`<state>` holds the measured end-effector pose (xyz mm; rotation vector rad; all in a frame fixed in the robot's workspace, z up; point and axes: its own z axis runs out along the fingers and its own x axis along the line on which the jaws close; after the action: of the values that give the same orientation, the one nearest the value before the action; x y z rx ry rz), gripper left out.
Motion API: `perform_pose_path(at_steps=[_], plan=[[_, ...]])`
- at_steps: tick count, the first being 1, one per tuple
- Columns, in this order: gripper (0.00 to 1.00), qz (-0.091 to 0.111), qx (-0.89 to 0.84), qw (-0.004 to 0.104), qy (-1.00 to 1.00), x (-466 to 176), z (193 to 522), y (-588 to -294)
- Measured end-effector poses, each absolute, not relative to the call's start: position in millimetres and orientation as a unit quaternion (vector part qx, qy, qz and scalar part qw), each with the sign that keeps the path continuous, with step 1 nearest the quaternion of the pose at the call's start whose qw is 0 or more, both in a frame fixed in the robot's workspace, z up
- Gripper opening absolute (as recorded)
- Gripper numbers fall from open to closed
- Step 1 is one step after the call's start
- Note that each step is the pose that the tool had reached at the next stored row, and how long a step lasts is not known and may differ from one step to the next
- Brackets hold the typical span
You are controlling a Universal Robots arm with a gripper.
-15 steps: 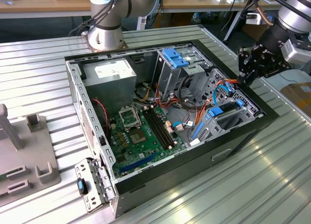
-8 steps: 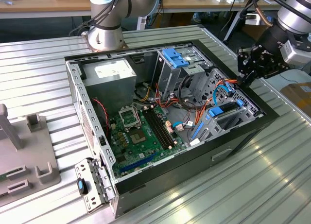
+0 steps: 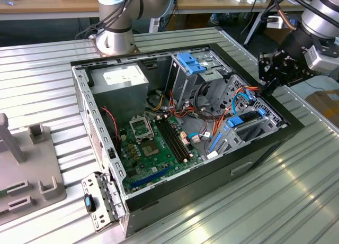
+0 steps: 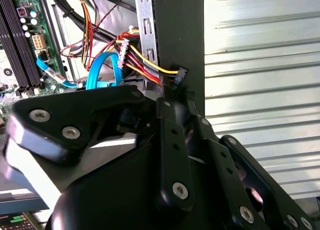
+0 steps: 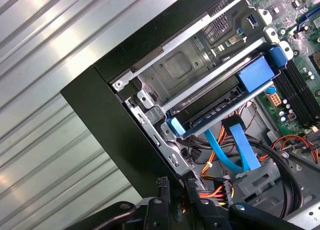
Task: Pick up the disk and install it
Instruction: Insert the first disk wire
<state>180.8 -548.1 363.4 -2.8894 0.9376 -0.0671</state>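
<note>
The ribbed metal counter (image 3: 296,191) carries an open case (image 3: 212,175). The disk (image 5: 215,112) sits in the drive bay, long axis running inward from the case wall. The end effector (image 5: 176,182) hangs at that wall, near the disk's closer end. Its jaws are partly shut.

Silver-grey arm (image 3: 321,17), black jaws studded with silver screws.

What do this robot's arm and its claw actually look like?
The arm is a smooth, silver-grey tube with rounded joints and a small grey box fixed near the wrist. Its gripper is black: flat, hinged bars pinned with shiny silver screws, mounted on a bulky black body.
</note>
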Motion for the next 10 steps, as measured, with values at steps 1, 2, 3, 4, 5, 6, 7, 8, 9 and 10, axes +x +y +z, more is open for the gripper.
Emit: perform_pose_path(at_steps=[1,2,3,4,5,6,7,8,9,10], plan=[[0.20,-0.022,-0.950,0.051,0.308,180.8,363.3,-548.1],[0.20,-0.022,-0.950,0.052,0.308,180.8,363.3,-548.1],[0.20,-0.022,-0.950,0.052,0.308,180.7,363.2,-548.1],[0.20,-0.022,-0.950,0.052,0.308,180.2,363.3,-548.1],[0.20,-0.023,-0.950,0.052,0.308,179.6,363.6,-547.9],[0.20,-0.023,-0.950,0.052,0.308,178.8,364.2,-547.9],[0.20,-0.024,-0.950,0.052,0.308,178.8,364.1,-547.9],[0.20,-0.024,-0.950,0.052,0.308,178.8,364.1,-547.9],[0.20,-0.024,-0.950,0.052,0.308,178.8,364.2,-547.8],[0.20,-0.024,-0.950,0.052,0.308,178.7,364.2,-547.8]])
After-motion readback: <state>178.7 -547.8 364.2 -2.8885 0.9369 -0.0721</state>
